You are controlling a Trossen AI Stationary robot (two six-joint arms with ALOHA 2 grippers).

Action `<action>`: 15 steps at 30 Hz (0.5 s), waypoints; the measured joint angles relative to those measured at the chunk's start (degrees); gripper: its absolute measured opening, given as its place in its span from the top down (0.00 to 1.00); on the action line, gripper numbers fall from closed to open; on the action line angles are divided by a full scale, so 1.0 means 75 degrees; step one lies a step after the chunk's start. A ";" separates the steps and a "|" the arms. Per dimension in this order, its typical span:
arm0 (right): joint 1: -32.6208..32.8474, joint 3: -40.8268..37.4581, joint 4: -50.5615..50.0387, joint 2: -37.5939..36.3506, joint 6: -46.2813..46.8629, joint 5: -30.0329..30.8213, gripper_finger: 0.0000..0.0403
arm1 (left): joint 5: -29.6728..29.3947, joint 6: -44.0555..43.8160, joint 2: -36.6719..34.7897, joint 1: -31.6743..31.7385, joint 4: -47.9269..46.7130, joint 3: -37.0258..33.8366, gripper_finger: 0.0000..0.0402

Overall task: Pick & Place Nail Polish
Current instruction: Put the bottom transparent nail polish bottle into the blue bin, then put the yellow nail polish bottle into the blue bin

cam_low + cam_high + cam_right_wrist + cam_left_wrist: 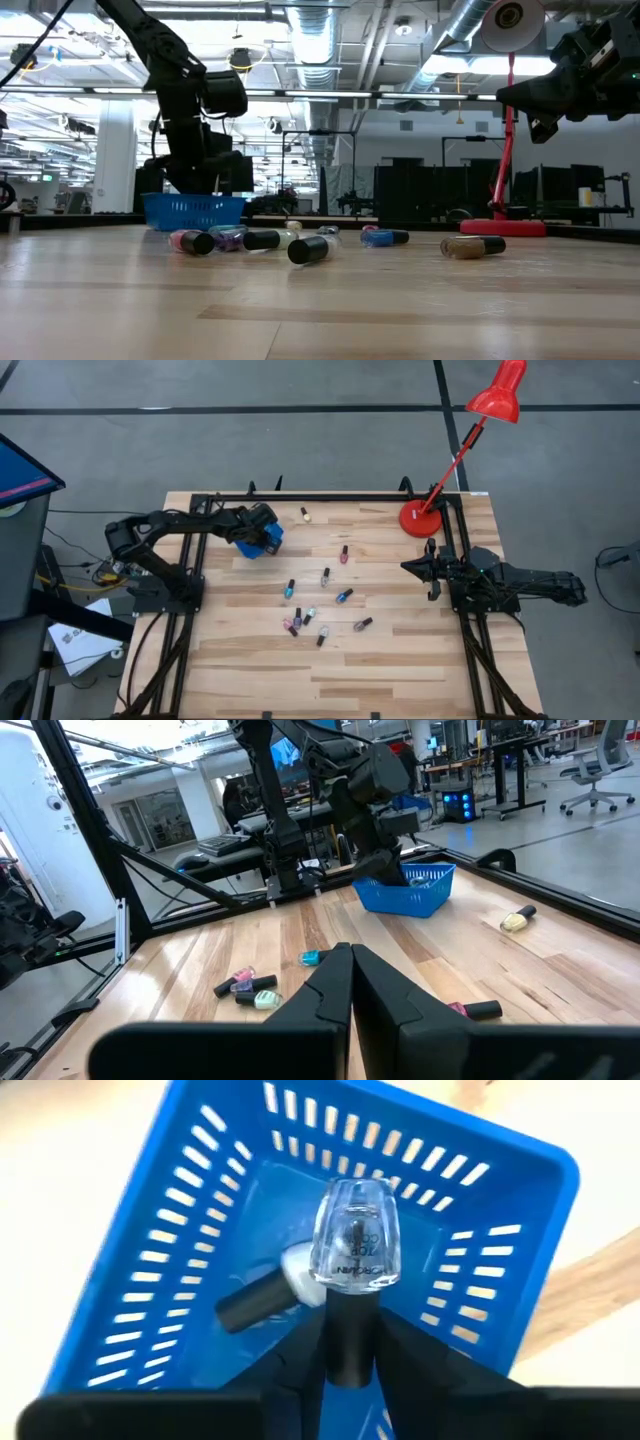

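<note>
Clear bottle held over the blue bin, release not finished.

High view: the left gripper (262, 530) hangs above the blue bin (272, 544); loose nail polish bottles (318, 605) lie mostly around the middle of the table (400, 660); the right gripper (412, 567) waits far from the bin. Low view: bottles (308, 249) lie in front of the bin (195, 210). Left wrist view: the fingers (300, 1370) grip the dark cap of a clear bottle (354, 1250) over the bin's floor (290, 1200), above a bottle lying inside (262, 1292); it might land on that one and bounce, or tip toward the wall. Right wrist view: the right fingers (320, 995) are closed on nothing.
</note>
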 joint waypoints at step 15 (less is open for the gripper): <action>0.0003 -0.0003 0.0000 -0.0002 0.0000 0.0000 1.00 | 0.0600 -0.0254 -0.0517 -0.0088 0.0013 0.0652 0.50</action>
